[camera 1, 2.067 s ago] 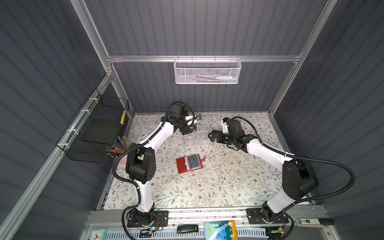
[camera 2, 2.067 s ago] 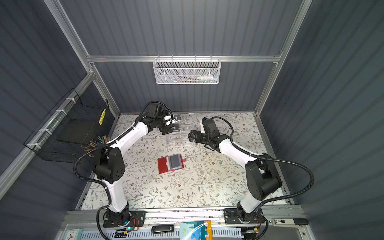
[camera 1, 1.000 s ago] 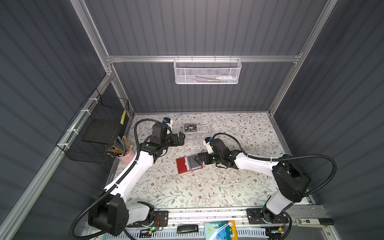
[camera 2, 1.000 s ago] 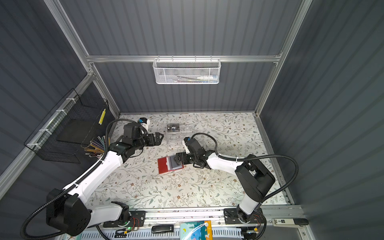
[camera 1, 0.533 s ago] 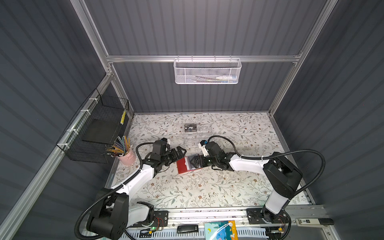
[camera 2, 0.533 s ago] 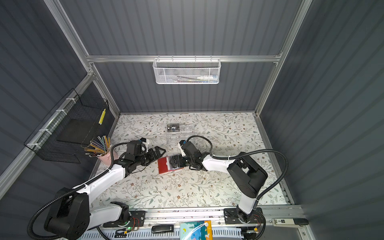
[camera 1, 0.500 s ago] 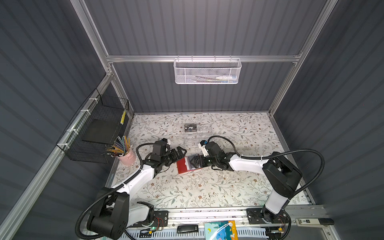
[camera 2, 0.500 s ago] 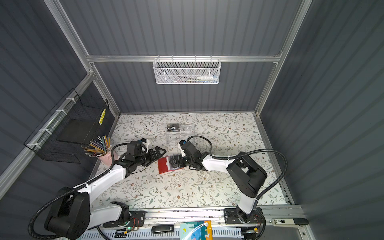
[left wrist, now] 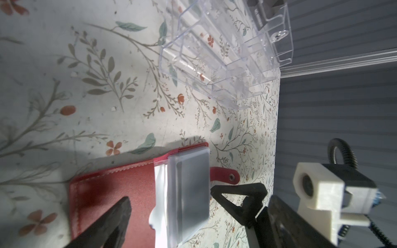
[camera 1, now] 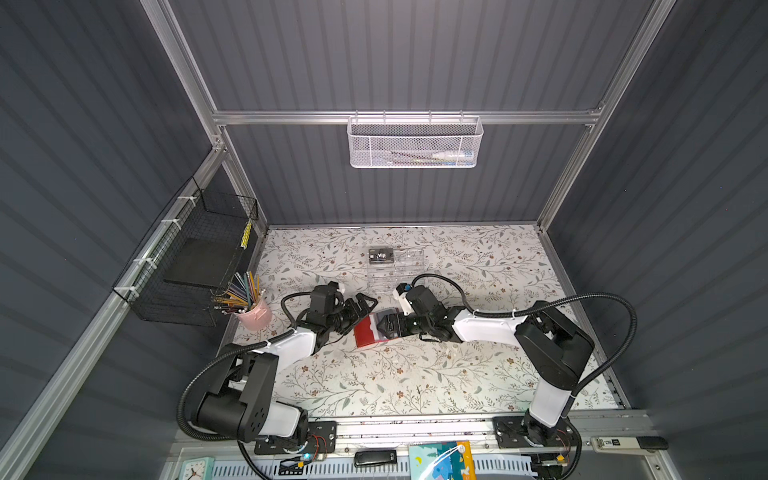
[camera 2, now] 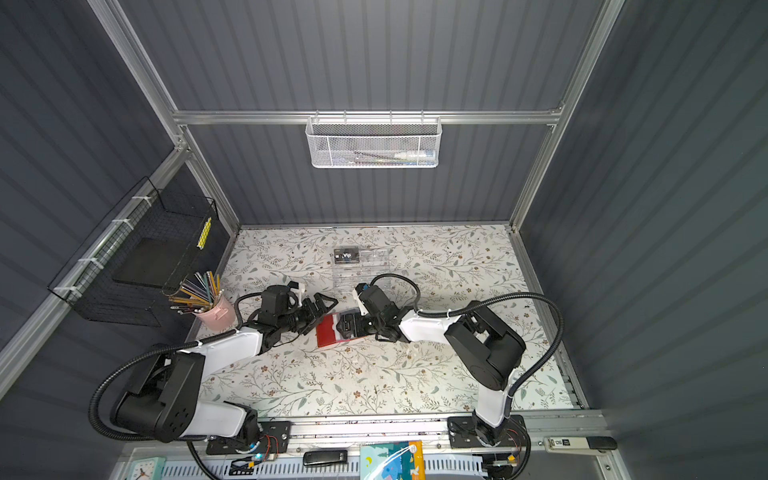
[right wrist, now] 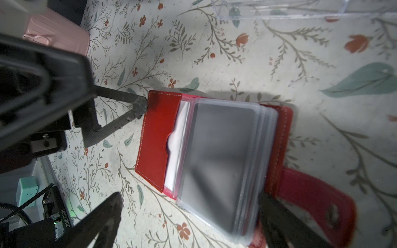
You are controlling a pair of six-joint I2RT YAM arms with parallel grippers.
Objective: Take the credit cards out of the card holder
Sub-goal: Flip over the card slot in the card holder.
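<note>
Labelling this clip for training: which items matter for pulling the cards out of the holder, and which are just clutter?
Job: red card holder; grey card sleeved inside it; black Vip card.
Clutter: clear organizer; pink pencil cup; white mesh basket; black wire basket.

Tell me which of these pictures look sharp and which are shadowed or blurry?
Both top views: evenly lit and sharp, though the card holder shows small. Left wrist view: a dark shadow crosses its red cover, and the clear organizer catches glare. Right wrist view: the plastic sleeves look soft and smeared, the strap tab blurred.
</note>
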